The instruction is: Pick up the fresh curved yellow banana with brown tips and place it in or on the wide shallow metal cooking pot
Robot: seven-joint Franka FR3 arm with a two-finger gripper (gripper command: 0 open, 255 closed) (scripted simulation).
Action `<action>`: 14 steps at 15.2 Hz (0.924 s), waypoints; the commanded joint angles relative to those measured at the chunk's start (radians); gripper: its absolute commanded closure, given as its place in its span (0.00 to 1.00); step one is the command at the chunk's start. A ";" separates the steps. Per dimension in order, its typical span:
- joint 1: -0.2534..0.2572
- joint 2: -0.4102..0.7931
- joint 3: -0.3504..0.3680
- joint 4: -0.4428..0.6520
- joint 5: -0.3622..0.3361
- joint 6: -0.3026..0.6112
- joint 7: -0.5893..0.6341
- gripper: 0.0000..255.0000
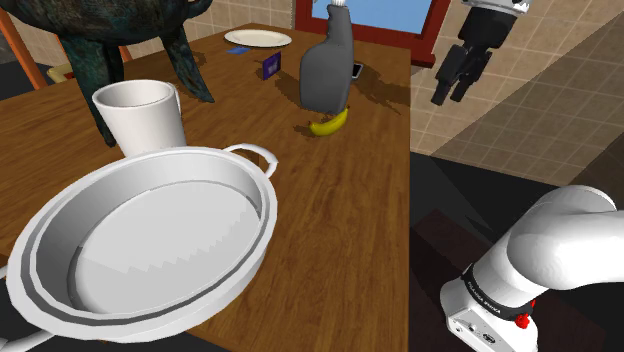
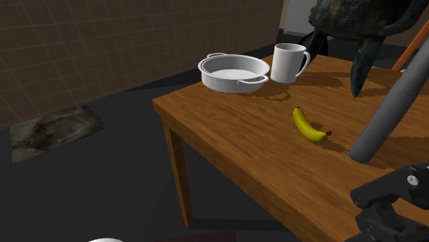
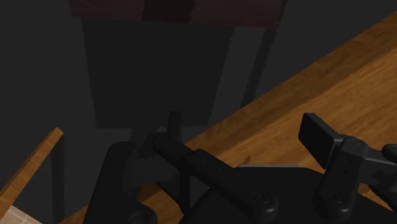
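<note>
Wooden bench (image 1: 350, 210), broadest element, carrying all else. Next in size, dark teal sculpture (image 1: 150, 40) on thick legs at the shoulder view's upper left. Wide shallow pot (image 1: 160, 250), drawn pale grey-white with loop handles, empty, nearest the shoulder camera. Grey spray bottle (image 1: 325, 70) upright farther along the bench. White mug (image 1: 140, 115) just behind the pot. White plate (image 1: 258, 38) at the far end. Black claw (image 1: 450, 97) held high beyond the bench's edge, to the shoulder view's right of the bottle, fingers apart and clasping nothing. In the wrist view, claw (image 3: 242, 121) looking down along the bench's edge. Yellow banana (image 1: 329, 123) lying flat on the bench at the foot of the bottle, just beside it, contact not discernible. In the second exterior view, banana (image 2: 308, 126) resting on its curved side with a brown tip at one end, well apart from the pot (image 2: 234, 72). Judged light, fairly firm yet easily bruised, smooth-skinned, and apt to pivot on its curve under a one-sided push. Best taken across the thick middle, fingers straddling the narrow width, clear of the tapering tips and of the bottle.
</note>
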 commanded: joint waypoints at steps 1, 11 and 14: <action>0.000 0.000 0.000 0.000 0.000 0.000 0.000 0.00; -0.181 -0.064 0.385 0.025 0.256 -0.032 0.820 0.00; -0.250 -0.023 0.501 0.087 0.319 -0.026 1.065 0.00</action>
